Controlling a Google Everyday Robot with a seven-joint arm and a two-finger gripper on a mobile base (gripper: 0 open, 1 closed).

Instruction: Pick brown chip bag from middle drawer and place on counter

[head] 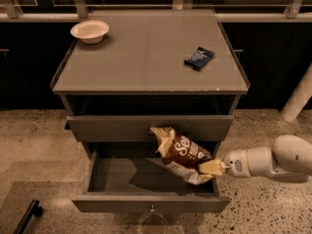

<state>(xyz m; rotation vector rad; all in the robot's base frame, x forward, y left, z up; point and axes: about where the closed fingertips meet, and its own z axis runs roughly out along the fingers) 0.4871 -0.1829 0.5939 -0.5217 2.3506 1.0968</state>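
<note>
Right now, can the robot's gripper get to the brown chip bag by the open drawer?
Looks like yes: the gripper sits at the lower right end of the brown chip bag and seems shut on it. The middle drawer is pulled open, and nothing covers the bag.
</note>
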